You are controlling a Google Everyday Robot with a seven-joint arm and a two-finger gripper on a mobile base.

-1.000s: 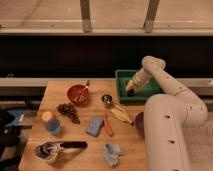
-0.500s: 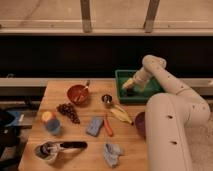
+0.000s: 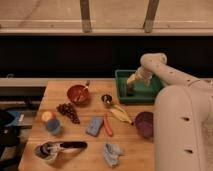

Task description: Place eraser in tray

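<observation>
- A white robot arm (image 3: 172, 80) reaches from the right foreground over a wooden bench (image 3: 75, 150); its bulky body fills the lower right corner and hides that end of the bench.
- The green tray (image 3: 121, 86) sits at the bench's far right edge, partly covered by the arm.
- The pincer (image 3: 131, 90) hangs above the tray, near its left wall, pointing down.
- A small dark shape below the pincer's tip may be the eraser (image 3: 130, 93), low over or on the tray floor; it is too small and dim to tell whether it is gripped or lying free.
- Left of the tray, well apart, stands a red bowl (image 3: 78, 94) with a utensil handle sticking up from it.
- Between the red bowl and the tray lies a small metal cup (image 3: 106, 99).
- In front of the tray's left corner lies a banana (image 3: 120, 114), beside an orange carrot (image 3: 108, 126).
- Just left of the carrot lies a light blue pad (image 3: 93, 126).
- A round purple bowl (image 3: 143, 123) stands in front of the tray, its right side hidden by the robot body.
- Left of the pad is a dark bunch of grapes (image 3: 68, 111), and further left a blue cup (image 3: 51, 125) with something orange on top.
- At the bench's near edge lie a dark-handled tool (image 3: 60, 148), hard to identify, and a crumpled bluish cloth (image 3: 112, 152).
- Behind the bench the background is dark, under a pale rail.
</observation>
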